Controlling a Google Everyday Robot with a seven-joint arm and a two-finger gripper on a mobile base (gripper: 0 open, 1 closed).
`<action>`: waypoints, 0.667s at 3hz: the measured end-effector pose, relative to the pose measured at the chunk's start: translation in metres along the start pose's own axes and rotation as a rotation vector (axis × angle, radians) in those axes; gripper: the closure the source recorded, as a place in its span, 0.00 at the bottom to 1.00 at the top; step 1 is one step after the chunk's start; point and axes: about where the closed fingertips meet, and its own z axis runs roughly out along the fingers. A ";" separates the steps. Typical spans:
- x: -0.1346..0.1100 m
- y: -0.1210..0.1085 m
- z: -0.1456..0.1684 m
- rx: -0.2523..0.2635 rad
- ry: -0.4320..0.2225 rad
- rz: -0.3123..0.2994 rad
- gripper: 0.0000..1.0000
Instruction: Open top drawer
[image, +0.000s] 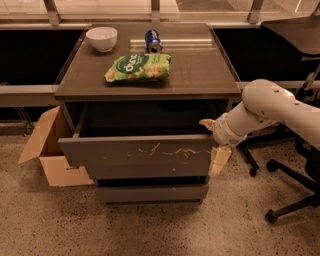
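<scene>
The top drawer (135, 152) stood pulled well out under the worktop (200, 75). The hand (214, 144), fingers (220, 159) apart at its right end, might slip off or pull it askew.

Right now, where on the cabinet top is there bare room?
Bare: right side of the cabinet top, between chip bag, can and edge. Crowded: back left, around the bowl. Gripper sits at the right end of the top drawer.

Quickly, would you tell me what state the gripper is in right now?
Gripper: open, holding nothing, at the right end of the pulled-out top drawer.
</scene>
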 end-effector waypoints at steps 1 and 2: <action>-0.012 0.004 0.006 -0.026 -0.012 -0.031 0.27; -0.022 0.008 0.004 -0.036 -0.015 -0.053 0.50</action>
